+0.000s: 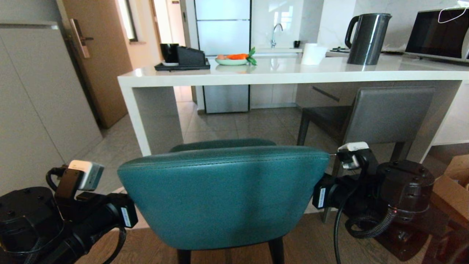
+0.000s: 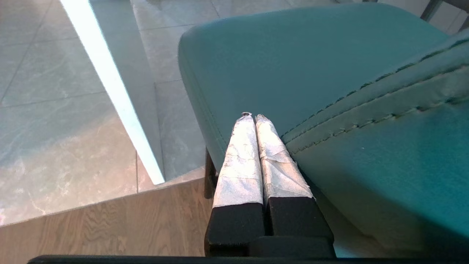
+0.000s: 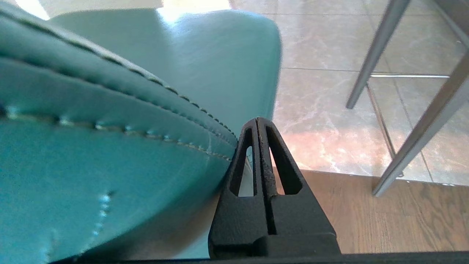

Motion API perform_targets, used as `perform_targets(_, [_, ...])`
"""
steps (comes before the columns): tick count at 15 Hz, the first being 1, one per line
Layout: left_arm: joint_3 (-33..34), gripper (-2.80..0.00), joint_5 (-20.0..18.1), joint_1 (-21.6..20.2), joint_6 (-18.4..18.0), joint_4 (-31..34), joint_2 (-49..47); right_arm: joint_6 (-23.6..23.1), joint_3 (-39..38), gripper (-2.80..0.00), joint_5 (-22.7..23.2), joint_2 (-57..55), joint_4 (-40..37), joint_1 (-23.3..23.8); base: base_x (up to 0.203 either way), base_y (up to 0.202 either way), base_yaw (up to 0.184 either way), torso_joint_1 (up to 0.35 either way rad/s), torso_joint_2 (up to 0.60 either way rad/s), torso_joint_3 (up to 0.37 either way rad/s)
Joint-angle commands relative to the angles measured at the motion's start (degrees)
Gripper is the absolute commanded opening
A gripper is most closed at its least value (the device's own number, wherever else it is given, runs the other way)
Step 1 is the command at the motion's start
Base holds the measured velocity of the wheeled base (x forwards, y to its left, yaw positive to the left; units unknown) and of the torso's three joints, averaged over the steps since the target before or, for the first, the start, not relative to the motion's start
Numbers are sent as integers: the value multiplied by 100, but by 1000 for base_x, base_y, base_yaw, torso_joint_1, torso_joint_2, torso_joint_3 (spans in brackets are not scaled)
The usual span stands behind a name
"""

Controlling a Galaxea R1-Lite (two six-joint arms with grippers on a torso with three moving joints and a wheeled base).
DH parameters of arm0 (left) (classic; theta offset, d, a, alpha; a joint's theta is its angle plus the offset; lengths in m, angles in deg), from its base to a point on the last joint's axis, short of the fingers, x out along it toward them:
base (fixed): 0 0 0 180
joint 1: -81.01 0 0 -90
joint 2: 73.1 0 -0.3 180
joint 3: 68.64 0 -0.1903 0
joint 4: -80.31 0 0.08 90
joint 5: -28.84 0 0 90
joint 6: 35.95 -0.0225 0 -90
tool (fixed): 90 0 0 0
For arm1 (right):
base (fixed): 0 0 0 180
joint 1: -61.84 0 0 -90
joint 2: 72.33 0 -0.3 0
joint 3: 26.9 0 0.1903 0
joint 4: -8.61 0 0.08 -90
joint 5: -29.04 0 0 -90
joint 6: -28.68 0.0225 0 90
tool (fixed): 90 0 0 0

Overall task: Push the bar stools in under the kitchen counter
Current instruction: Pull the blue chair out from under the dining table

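The teal bar stool (image 1: pixel 223 194) stands right in front of me, its curved back towards me, a short way out from the white kitchen counter (image 1: pixel 293 75). My left gripper (image 2: pixel 252 116) is shut and empty, its taped fingers lying along the left edge of the teal back (image 2: pixel 366 110). My right gripper (image 3: pixel 257 120) is shut and empty too, alongside the right edge of that back (image 3: pixel 110 128). In the head view both sets of fingers are hidden by the stool. The grey bar stool (image 1: pixel 388 113) stands to the right, its seat partly under the counter.
The counter's white side panel (image 1: pixel 154 117) stands ahead on the left. On the top are a black tray (image 1: pixel 182 66), a plate with a carrot (image 1: pixel 232 60), a kettle (image 1: pixel 366 38) and a dark screen (image 1: pixel 438 35). A cardboard box (image 1: pixel 454 190) sits at the right. Grey stool legs (image 3: pixel 377 55) stand close by.
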Motion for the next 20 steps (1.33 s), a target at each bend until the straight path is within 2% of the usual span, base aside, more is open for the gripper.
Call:
perform_targets(1, [-107, -280, 0, 21, 8, 7, -265, -11, 210, -280, 2, -254, 15, 30, 0, 0, 0, 0, 0, 0])
perform_targets(9, [-357, -280, -4, -32, 4, -140, -675, -5, 340, -280, 9, -358, -2, 45, 0, 0, 0, 0, 0, 0])
perform_targets(12, [-122, -280, 17, -76, -7, -530, -620, -10, 216, -280, 2, -174, -2, 46, 0, 0, 0, 0, 0, 0])
perform_targets(16, [437, -280, 73, -465, 2, -1311, -603, -43, -77, -280, 9, 231, -10, 358, 0, 0, 0, 0, 0, 0])
perform_targets(18, [715, -280, 72, -619, 18, -1332, -603, -46, -327, -280, 10, 456, -11, 506, 0, 0, 0, 0, 0, 0])
perform_targets(20, [717, -280, 89, -693, 79, -1332, -537, -37, -524, -280, 10, 595, -11, 534, 0, 0, 0, 0, 0, 0])
